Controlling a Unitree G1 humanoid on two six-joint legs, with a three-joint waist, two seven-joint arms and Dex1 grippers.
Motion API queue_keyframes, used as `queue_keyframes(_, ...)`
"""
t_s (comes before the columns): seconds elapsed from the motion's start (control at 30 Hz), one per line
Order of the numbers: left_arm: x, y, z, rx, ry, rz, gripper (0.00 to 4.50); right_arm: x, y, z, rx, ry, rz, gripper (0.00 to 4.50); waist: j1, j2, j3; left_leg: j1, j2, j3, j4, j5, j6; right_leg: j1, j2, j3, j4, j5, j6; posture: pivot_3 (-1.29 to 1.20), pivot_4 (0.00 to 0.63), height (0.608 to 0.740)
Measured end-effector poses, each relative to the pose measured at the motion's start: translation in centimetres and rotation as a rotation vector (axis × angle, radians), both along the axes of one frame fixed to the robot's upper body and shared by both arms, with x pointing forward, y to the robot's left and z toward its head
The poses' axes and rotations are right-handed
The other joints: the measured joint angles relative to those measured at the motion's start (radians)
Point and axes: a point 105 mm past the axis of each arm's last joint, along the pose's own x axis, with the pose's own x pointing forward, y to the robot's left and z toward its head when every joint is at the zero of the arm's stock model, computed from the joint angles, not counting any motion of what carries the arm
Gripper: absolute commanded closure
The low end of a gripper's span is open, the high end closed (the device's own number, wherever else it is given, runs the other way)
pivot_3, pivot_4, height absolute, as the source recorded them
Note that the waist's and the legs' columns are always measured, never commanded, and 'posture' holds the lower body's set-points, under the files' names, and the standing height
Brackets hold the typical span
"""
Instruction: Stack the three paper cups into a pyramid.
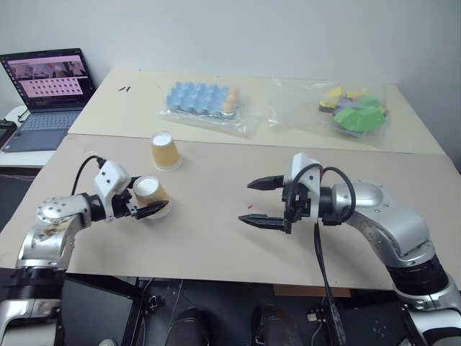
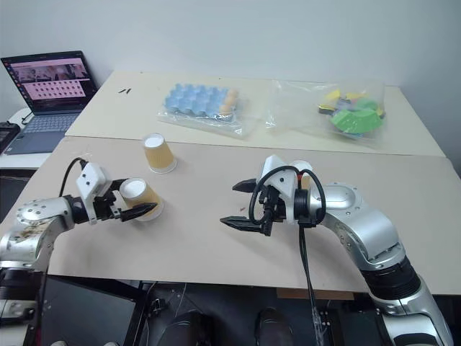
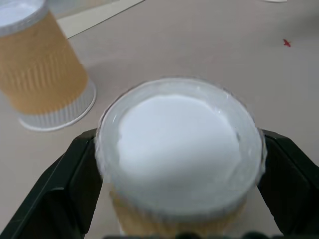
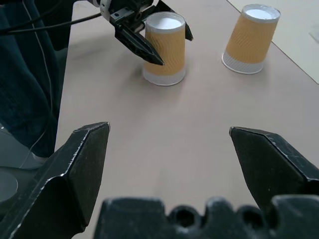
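Tan paper cups still apart on the table (image 1: 216, 238): no pyramid yet. Left gripper (image 1: 148, 205) straddles near cup (image 1: 153, 193), grip uncertain. Second cup (image 1: 165, 151) stands just beyond. Right gripper (image 1: 259, 203) wide, empty. Third cup unlocated.

**Paper cups, matt board, glossy plastic**

Ribbed tan paper cups (image 4: 165, 49) with smooth white bases stand on a matt beige tabletop (image 1: 216, 245). Matt black plastic fingers (image 4: 82, 164) contrast with glossy clear bags (image 1: 324, 108) beyond the grippers.
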Motion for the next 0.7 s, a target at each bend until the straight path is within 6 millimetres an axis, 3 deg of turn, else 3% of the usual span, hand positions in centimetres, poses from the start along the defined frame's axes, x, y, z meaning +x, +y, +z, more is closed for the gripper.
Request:
queue_keyframes(0.07,0.1,-0.4,0.1,-0.008,0.0,-0.017,0.07,0.0,0.0,-0.1,-0.002,0.005,-0.007,0.0,-0.003,0.0,0.0,0.0,0.0,0.0,0.0,0.0,0.0,0.0,0.0,0.0,0.0,0.0,0.0,0.0,0.15,0.706)
queue_keyframes(0.13,0.2,-0.6,0.0,-0.015,0.004,-0.025,0.6,-0.1,-0.1,-0.3,-0.005,0.009,-0.011,0.0,-0.006,0.0,0.0,0.0,0.0,0.0,0.0,0.0,0.0,0.0,0.0,0.001,0.0,0.0,0.0,0.0,0.15,0.706)
queue_keyframes(0.17,0.2,-0.5,-0.1,-0.018,0.008,-0.023,0.64,-0.1,-0.1,-0.3,-0.005,0.01,-0.014,0.0,-0.006,0.0,0.0,0.0,0.0,0.0,0.0,0.0,0.0,0.0,0.0,0.001,0.0,0.0,0.0,0.0,0.15,0.706)
queue_keyframes(0.27,0.2,-0.6,-0.3,-0.026,0.013,-0.024,1.84,0.0,-0.3,-0.3,-0.01,0.007,-0.032,0.0,-0.005,0.0,0.0,0.0,0.0,0.0,0.001,0.0,0.0,0.0,0.0,0.001,0.0,0.0,0.0,0.0,0.15,0.706)
queue_keyframes(0.3,0.2,-0.6,-0.2,-0.026,0.011,-0.025,1.96,0.1,-0.4,-0.3,-0.015,0.003,-0.038,0.0,-0.005,0.0,0.0,0.0,0.0,0.0,0.001,0.0,0.0,0.0,0.0,0.001,0.0,0.0,0.0,0.0,0.15,0.706)
queue_keyframes(0.53,0.4,-1.0,-0.2,-0.029,-0.002,-0.022,1.97,0.3,-0.5,-0.4,-0.026,-0.007,-0.054,0.0,-0.004,0.0,0.0,0.0,0.0,-0.001,0.002,0.0,0.0,0.001,0.0,0.001,0.001,0.0,0.0,0.0,0.15,0.706)
queue_keyframes(0.6,1.1,-2.7,0.3,-0.066,-0.027,-0.052,1.97,0.6,-0.6,-0.5,-0.027,-0.008,-0.067,0.0,0.007,0.0,0.0,-0.001,0.0,-0.001,0.004,0.0,0.0,0.001,0.0,0.0,0.001,0.0,0.0,0.0,0.15,0.706)
queue_keyframes(0.7,2.4,-8.7,2.2,-0.146,-0.086,-0.19,1.97,1.3,-0.4,0.1,-0.016,-0.033,-0.088,0.0,0.025,0.0,0.0,-0.005,0.0,-0.002,0.011,0.0,0.001,0.002,0.0,-0.004,0.001,0.001,0.002,0.0,0.15,0.706)
